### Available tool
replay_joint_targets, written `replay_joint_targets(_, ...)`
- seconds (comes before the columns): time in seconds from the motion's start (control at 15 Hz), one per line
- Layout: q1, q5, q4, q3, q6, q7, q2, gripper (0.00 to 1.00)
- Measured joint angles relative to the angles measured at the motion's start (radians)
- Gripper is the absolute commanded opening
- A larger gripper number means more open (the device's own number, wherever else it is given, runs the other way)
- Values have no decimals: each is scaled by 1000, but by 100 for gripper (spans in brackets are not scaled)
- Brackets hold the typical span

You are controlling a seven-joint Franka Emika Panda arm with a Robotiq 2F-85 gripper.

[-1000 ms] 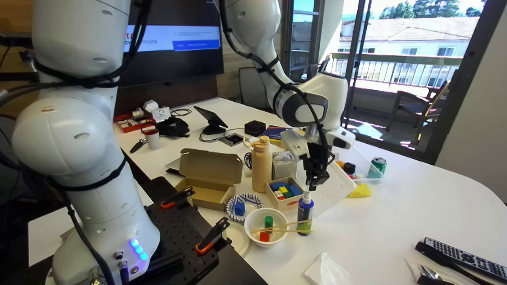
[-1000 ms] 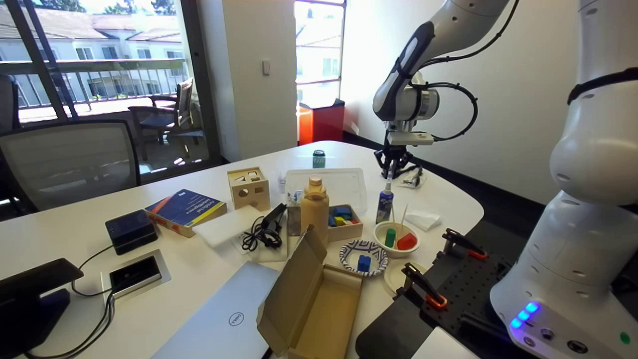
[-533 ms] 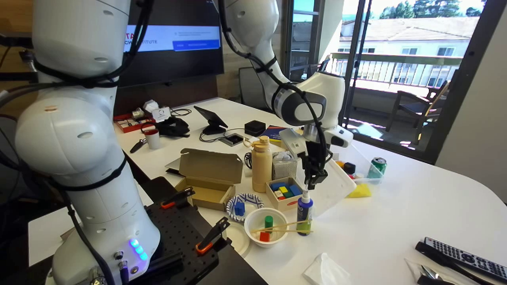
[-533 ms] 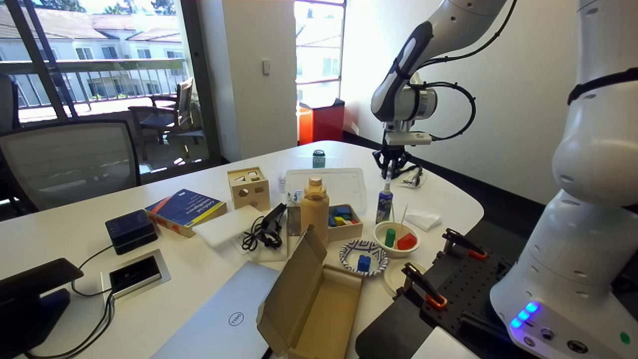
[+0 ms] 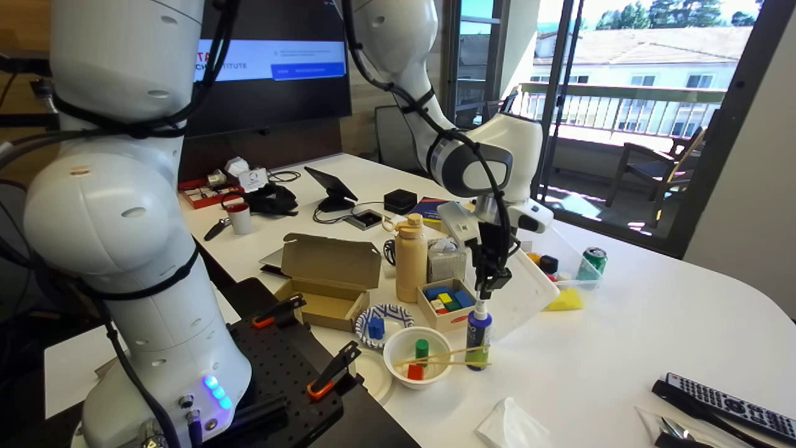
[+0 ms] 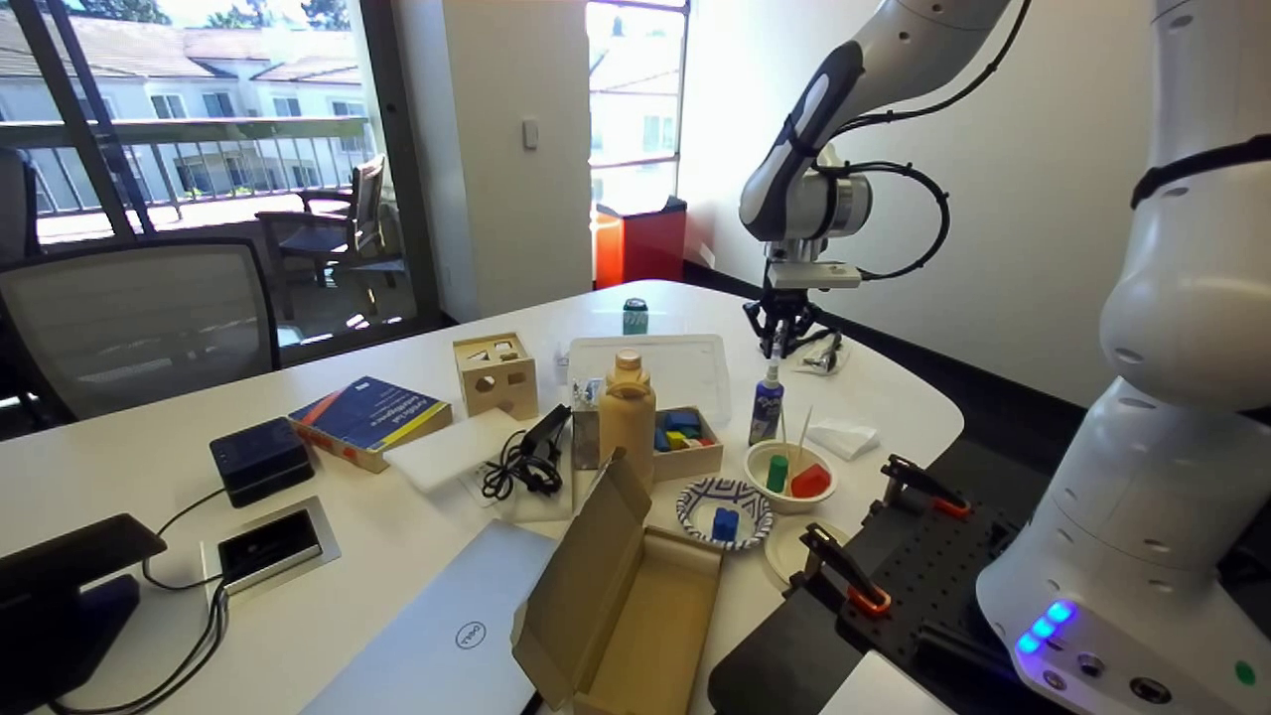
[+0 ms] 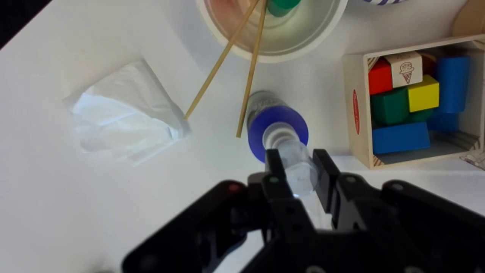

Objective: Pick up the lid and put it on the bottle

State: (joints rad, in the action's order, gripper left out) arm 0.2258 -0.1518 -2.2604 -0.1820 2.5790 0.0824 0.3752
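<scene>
In the wrist view the blurred gripper (image 7: pixel 298 159) runs off at 6 o'clock, its fingers (image 7: pixel 274 163) hiding the sides of the lid (image 7: pixel 300 171); whether the lid sits fully on the spray bottle (image 7: pixel 276 115) cannot be told. The bowl (image 7: pixel 288 57) there is cut off at 12 o'clock, the tan flask (image 7: pixel 470 19) at 2. In an exterior view the edge crops the remote (image 5: pixel 739 406) at 4 o'clock.

From my station I record the bottle (image 5: pixel 477 334) upright, white-topped, blue-violet above and green below, standing in from the robot-side edge of the counter (image 5: pixel 622 361), toward a rounded corner. The lid (image 7: pixel 296 165), clear, is held directly over the bottle; whether seated, I cannot determine.
</scene>
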Motion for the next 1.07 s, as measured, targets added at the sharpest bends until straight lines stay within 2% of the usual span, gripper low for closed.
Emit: replay_joint_targets(1.07,0,0,-2,-7,-14,5,-2,6)
